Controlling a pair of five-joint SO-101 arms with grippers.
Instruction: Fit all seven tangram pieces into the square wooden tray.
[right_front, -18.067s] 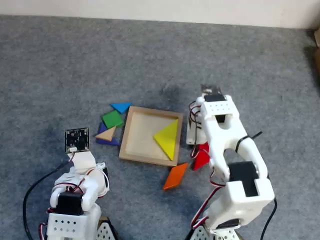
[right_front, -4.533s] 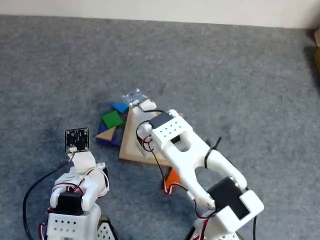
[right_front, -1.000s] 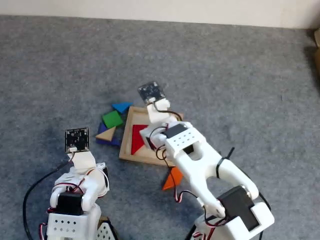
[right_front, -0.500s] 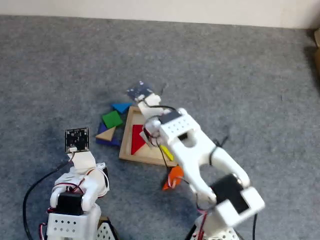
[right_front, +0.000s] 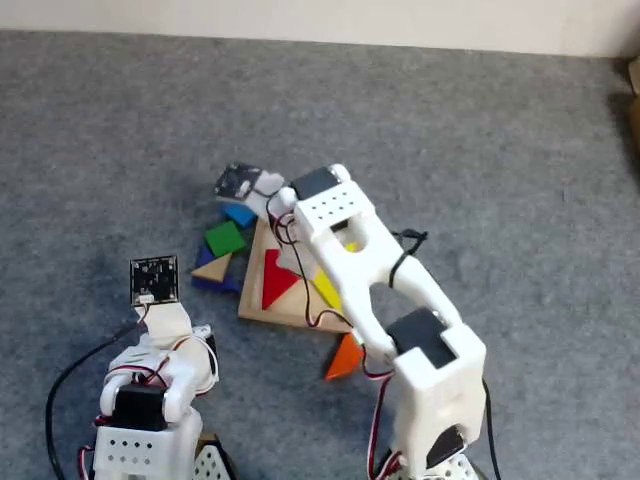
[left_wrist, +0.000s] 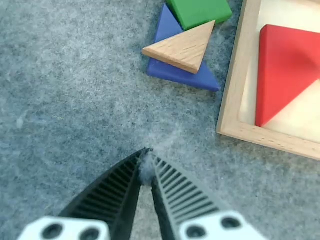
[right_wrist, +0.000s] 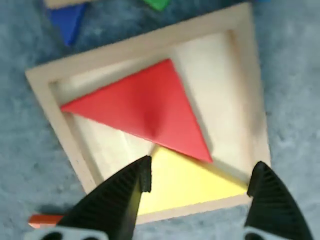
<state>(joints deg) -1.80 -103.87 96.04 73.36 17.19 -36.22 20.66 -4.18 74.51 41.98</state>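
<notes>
Wooden tray (right_wrist: 135, 42), square and raised-rimmed, holds a flat red triangle (right_wrist: 145, 107) and yellow triangle (right_wrist: 190, 182). We see the right gripper (right_wrist: 202, 172) spread and empty, the left gripper (left_wrist: 147, 165) closed above the fuzzy grey mat (left_wrist: 60, 100).

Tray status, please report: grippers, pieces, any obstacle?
Left gripper shut, empty, over carpet. Right gripper open, empty, above tray. Red triangle, yellow triangle inside; green square, orange piece, others outside. Nothing else in tray.

soft even overhead light, faint shadows
</notes>
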